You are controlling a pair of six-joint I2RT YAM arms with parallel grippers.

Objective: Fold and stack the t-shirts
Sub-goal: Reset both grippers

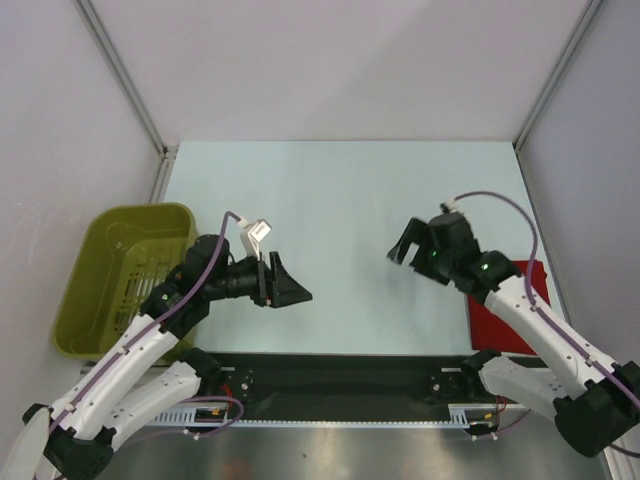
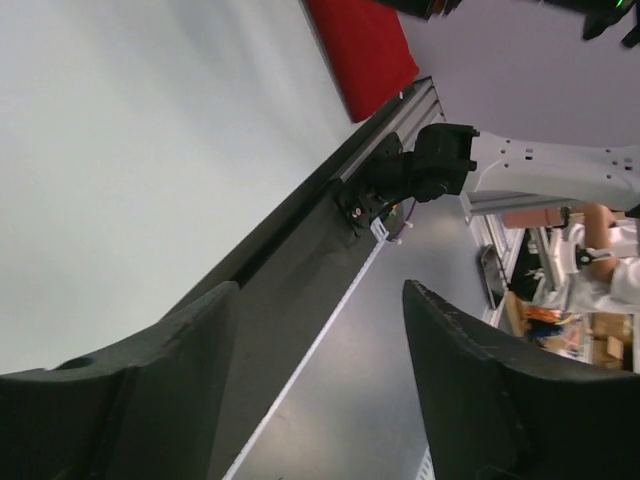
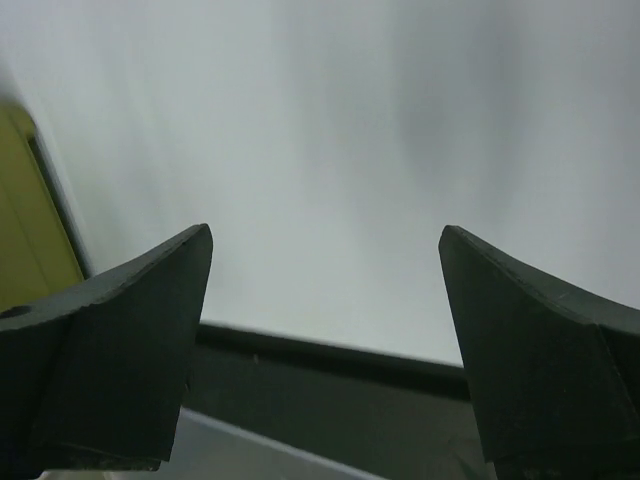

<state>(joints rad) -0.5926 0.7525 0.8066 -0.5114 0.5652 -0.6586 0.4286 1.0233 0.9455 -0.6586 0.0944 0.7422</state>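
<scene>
A folded red t-shirt point(image 1: 520, 300) lies at the table's near right edge, partly hidden under my right arm. It also shows in the left wrist view point(image 2: 365, 50). My left gripper point(image 1: 292, 285) is open and empty, hovering over the near middle-left of the table; its wrist view point(image 2: 318, 290) shows the fingers spread with nothing between them. My right gripper point(image 1: 405, 245) is open and empty above the middle-right of the table, left of the red shirt; its wrist view point(image 3: 325, 232) shows only bare table between the fingers.
A yellow-green plastic basket point(image 1: 125, 275) stands off the table's left edge, and no shirt shows in it; its edge appears in the right wrist view point(image 3: 25, 230). A black rail point(image 1: 340, 375) runs along the near edge. White walls enclose the pale table point(image 1: 340, 190).
</scene>
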